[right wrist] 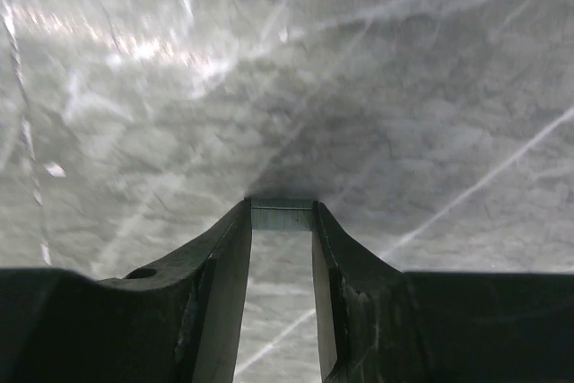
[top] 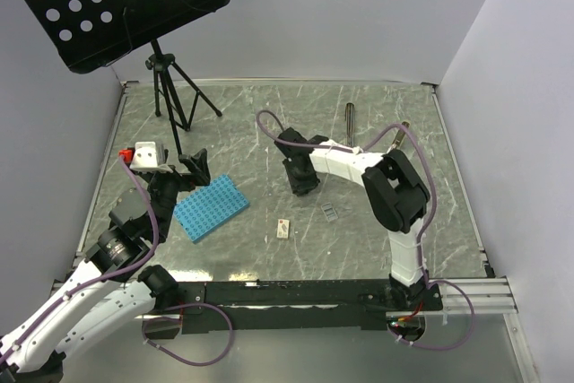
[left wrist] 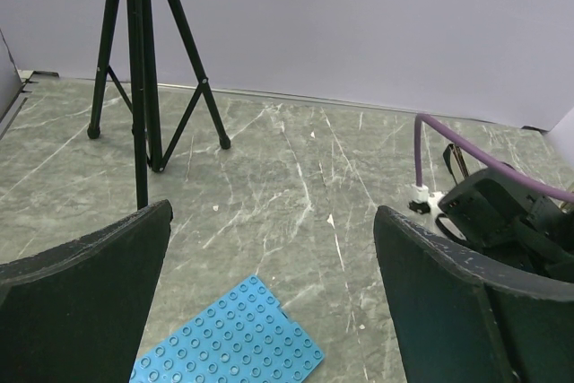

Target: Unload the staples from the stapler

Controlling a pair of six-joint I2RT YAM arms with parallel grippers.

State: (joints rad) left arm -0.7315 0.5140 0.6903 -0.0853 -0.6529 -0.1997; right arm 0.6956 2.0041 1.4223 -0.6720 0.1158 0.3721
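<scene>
The stapler (top: 350, 119) lies as a slim dark bar near the back of the table, away from both grippers. My right gripper (top: 301, 187) points down close to the tabletop. Its fingertips pinch a short silvery strip of staples (right wrist: 282, 215) just above the marble surface. A small grey strip (top: 330, 212) lies on the table to its right. My left gripper (top: 193, 168) is open and empty, hovering above the far end of the blue studded plate (top: 210, 206). In the left wrist view the left gripper (left wrist: 273, 213) shows wide-apart jaws over the plate (left wrist: 229, 338).
A tiny white box with a red mark (top: 283, 228) lies in front of the right gripper. A black tripod (top: 170, 96) with a perforated music-stand top stands at the back left. A second slim dark piece (top: 403, 134) lies by the right arm's purple cable.
</scene>
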